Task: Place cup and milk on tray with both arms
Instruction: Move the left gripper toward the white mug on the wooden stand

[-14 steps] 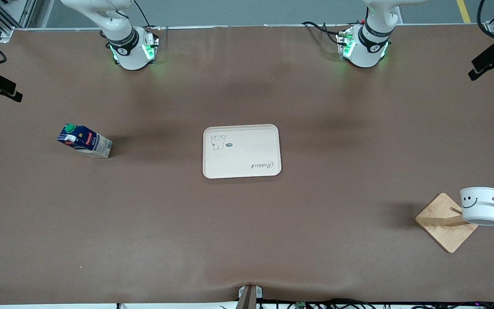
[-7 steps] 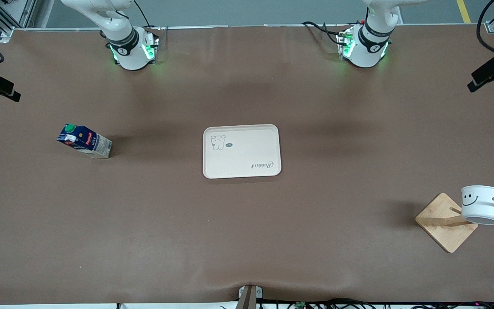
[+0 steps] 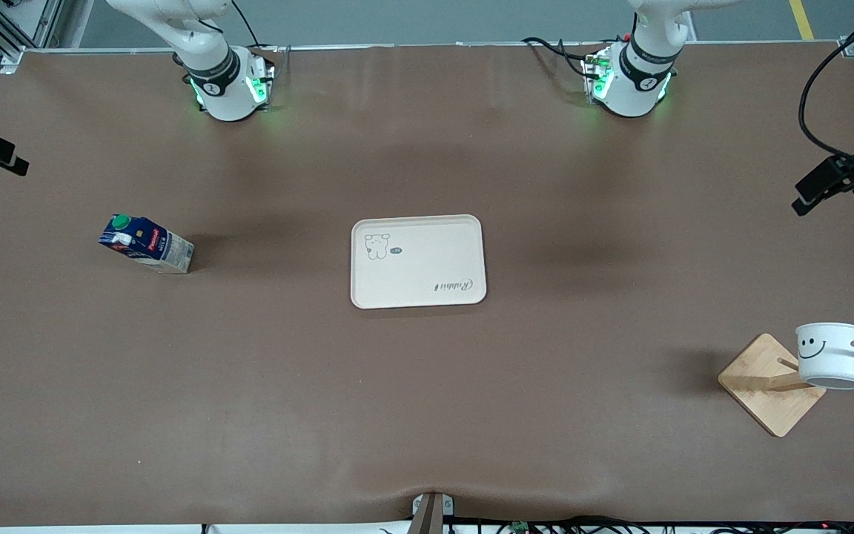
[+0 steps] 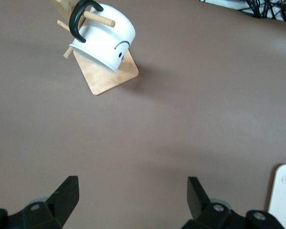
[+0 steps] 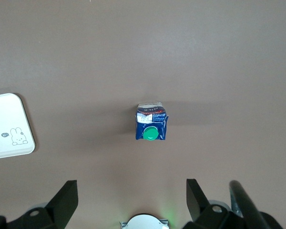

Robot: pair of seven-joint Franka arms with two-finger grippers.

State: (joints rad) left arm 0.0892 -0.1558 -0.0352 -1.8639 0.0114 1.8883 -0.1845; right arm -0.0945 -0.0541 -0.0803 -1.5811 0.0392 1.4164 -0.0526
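Front view is showing the cup (image 3: 831, 354) hanging by its handle on a peg of a wooden rack (image 3: 770, 383) at the lower right of the frame, toward the left arm's end of the table. The milk (image 3: 146, 243) is standing at middle left, toward the right arm's end, and the tray (image 3: 418, 261) is lying bare in the centre, well apart from both.

Neither thing is being held yet. The left gripper (image 4: 131, 199) is showing along the bottom edge of its wrist picture with its fingers spread wide and nothing between them; the cup (image 4: 102, 39) is sitting at the upper left of that picture, well apart from it. The right gripper (image 5: 130, 202) is likewise gaping wide and empty at the bottom of its picture, with the milk (image 5: 151, 125) near the middle, roughly in line with the gap between the fingers, and a corner of the tray (image 5: 9, 126) at the left edge.

The step in hand is probably the reach. The right arm is needing mostly a straight descent around the carton. The left arm is needing to travel over the rack first, then draw the cup along the peg, not straight up, so the rack is not tipping.
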